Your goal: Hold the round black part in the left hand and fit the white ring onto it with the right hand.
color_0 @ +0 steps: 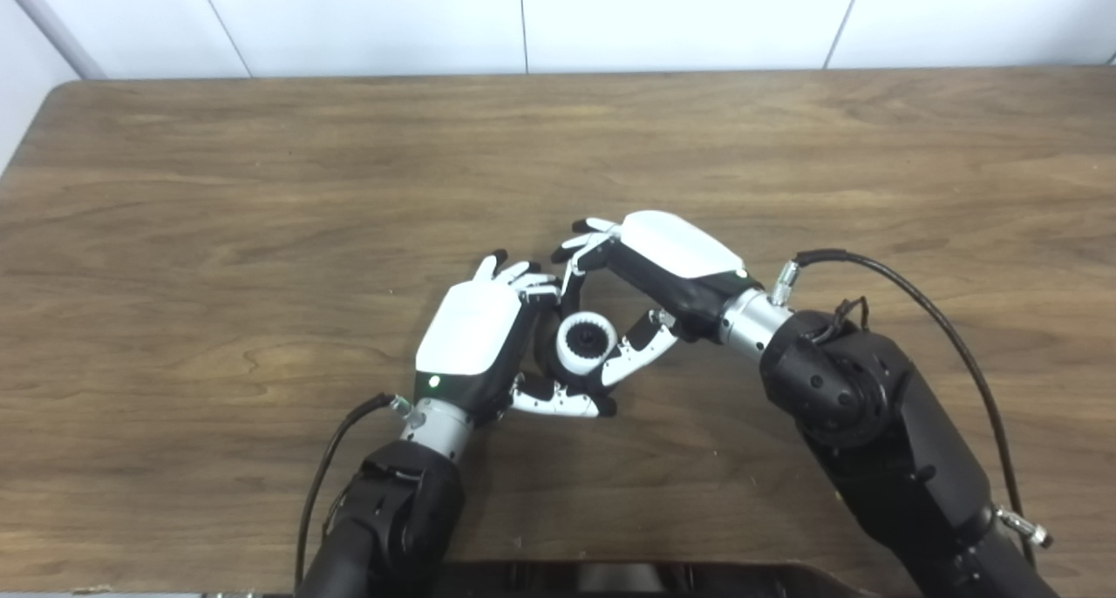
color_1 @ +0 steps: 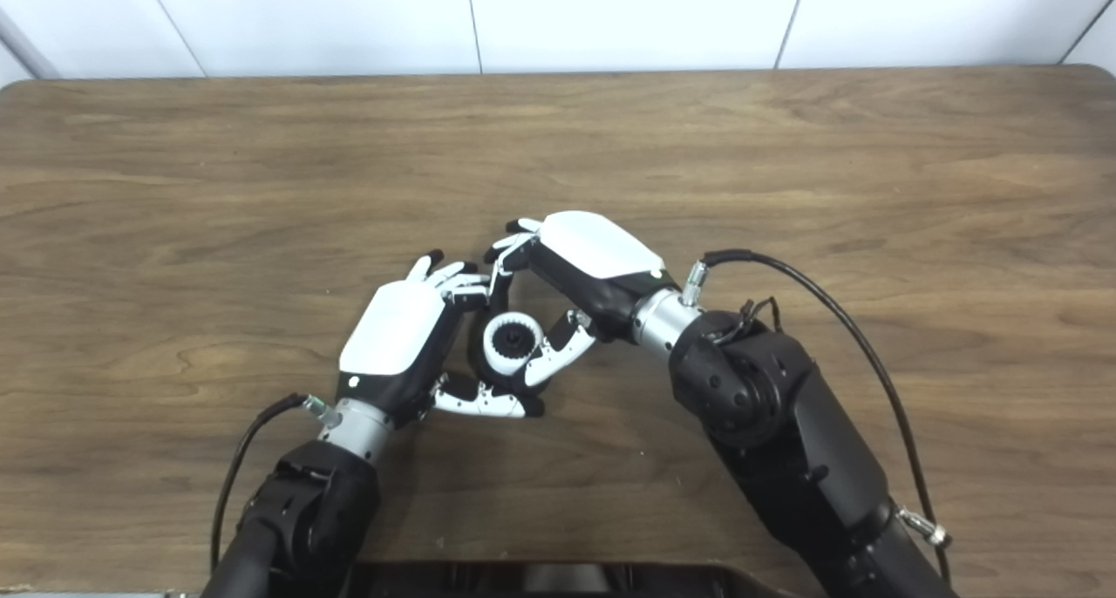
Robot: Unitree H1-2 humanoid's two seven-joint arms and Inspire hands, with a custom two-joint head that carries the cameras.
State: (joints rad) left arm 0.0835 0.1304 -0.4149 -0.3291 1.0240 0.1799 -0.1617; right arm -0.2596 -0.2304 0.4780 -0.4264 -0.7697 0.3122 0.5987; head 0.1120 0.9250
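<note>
Above the desk [color_0: 261, 232], the left hand [color_0: 475, 336] cups the round black part [color_1: 481, 341]. The right hand [color_0: 663, 271] pinches the white ring [color_0: 586, 343] against it, seemingly seated. Both look light, rigid, slippery; grip rims.

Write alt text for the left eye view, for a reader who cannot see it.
Two robot hands meet at the middle of a wooden table, closing around a white ring seated against a round black part. The left hand cups the black part from the left, while the right hand pinches the ring from above and right. Black arms enter from the bottom edge.
</note>
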